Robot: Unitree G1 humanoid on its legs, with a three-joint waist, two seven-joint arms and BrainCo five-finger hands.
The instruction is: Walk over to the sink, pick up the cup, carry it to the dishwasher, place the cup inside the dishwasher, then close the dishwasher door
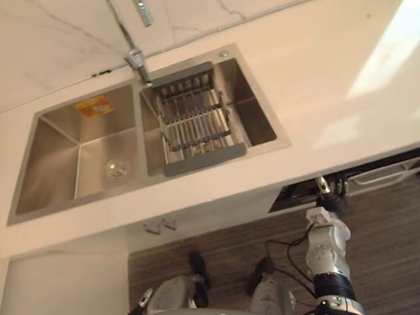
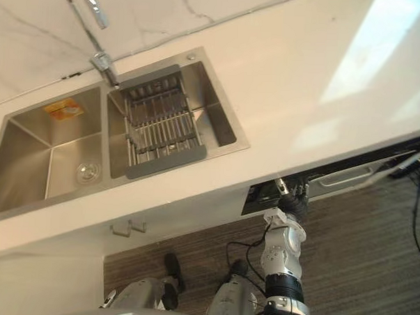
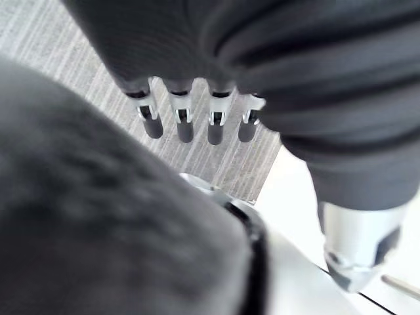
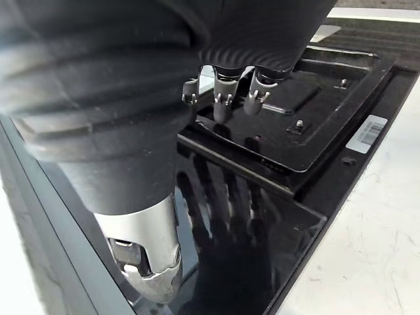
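The dishwasher (image 1: 300, 192) sits under the counter's front edge to the right of the sink, its door showing as a dark strip with a silver handle (image 2: 348, 177). My right arm reaches up to it, and the right hand (image 1: 331, 200) rests at the door's top edge. In the right wrist view the right hand (image 4: 222, 105) is open, its straight fingers against the glossy black door panel (image 4: 275, 190), which mirrors them. My left hand (image 3: 185, 121) hangs open over the striped floor, holding nothing.
A steel double sink (image 1: 58, 133) is set in the white counter (image 1: 325, 86), with a drain rack (image 1: 194, 122) across its right basin and a tap (image 1: 138, 57) behind. A white cabinet front (image 1: 58, 283) stands at the lower left. Striped floor (image 1: 393, 263) lies below the counter.
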